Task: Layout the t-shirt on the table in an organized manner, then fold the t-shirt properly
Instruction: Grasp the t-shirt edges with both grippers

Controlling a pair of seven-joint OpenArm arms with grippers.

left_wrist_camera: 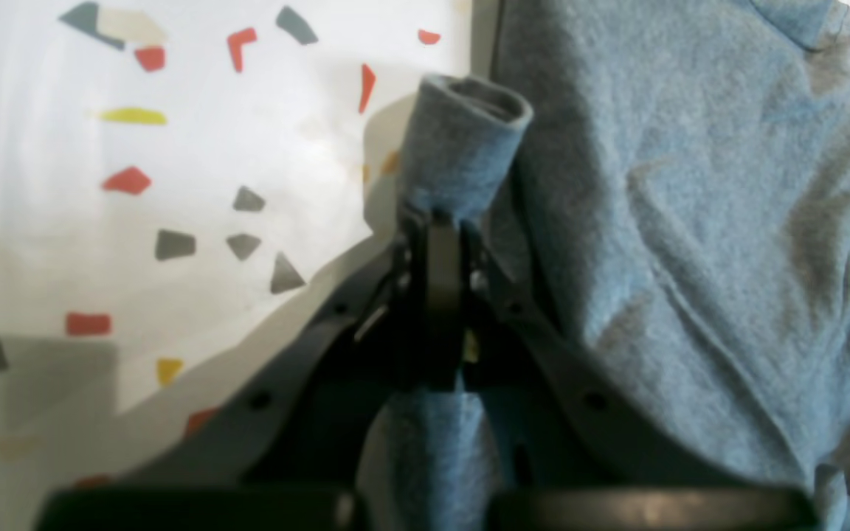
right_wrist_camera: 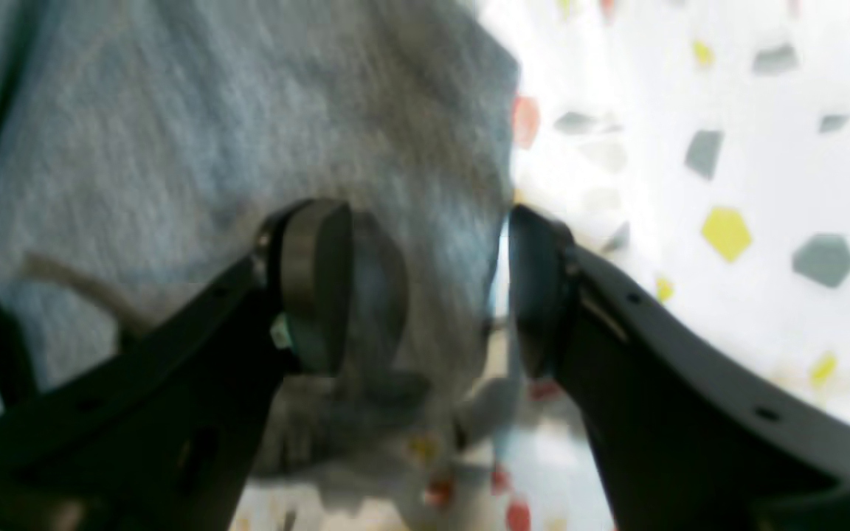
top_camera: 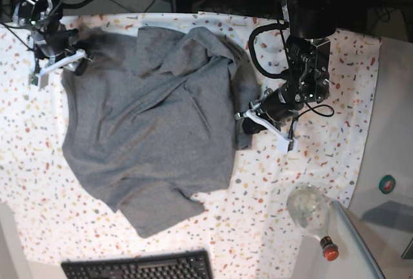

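On the table (top_camera: pixel 335 163), left hand (left_wrist_camera: pixel 436 221) pinching t-shirt (top_camera: pixel 148 130) edge, right hand (right_wrist_camera: pixel 429 287) part open, empty.

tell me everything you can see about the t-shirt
The t-shirt is plain heather-grey, soft knit, with no print showing. It lies rumpled and partly folded over itself on the flecked table. The left hand is shut on a rolled bit of its edge. The right hand is open over its opposite edge.
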